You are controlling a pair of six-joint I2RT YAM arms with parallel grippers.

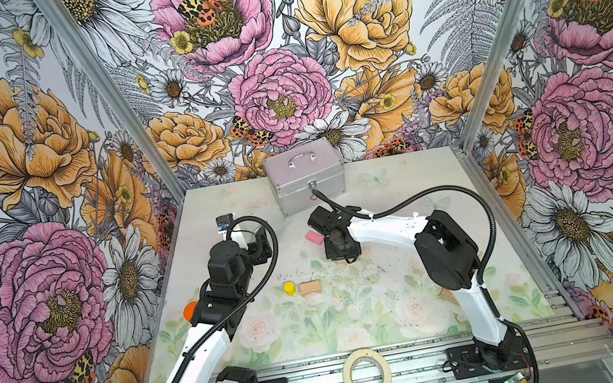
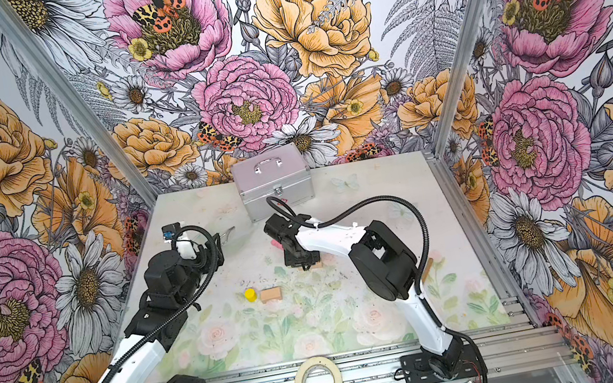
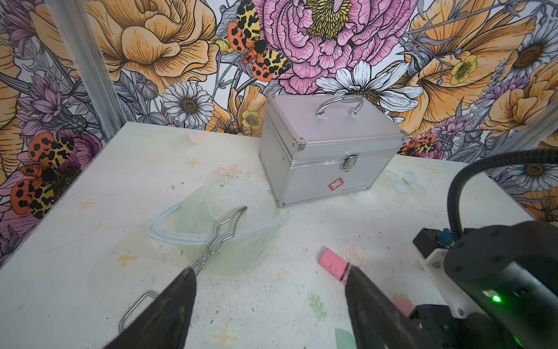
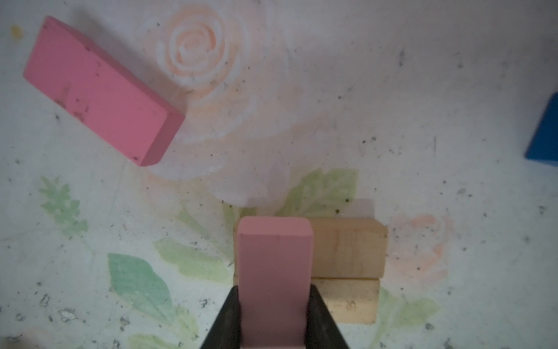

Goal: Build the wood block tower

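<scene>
Now right fingers [image 4: 223, 324] pinch one pink brick [image 4: 274, 272] over two tan bricks [image 4: 347, 247]; left fingers [image 3: 169, 311] gape wide.

The case [image 3: 329, 151] carries a red cross-shaped emblem [image 3: 335, 184] on its front; the small print beside it is too blurred to read.

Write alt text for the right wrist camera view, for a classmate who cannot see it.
The right tool grips a pink rectangular wooden brick that partly hides two adjoining plain tan wooden bricks on the floral-printed table. A second pink brick lies flat apart; a blue block shows at the frame's edge.
</scene>
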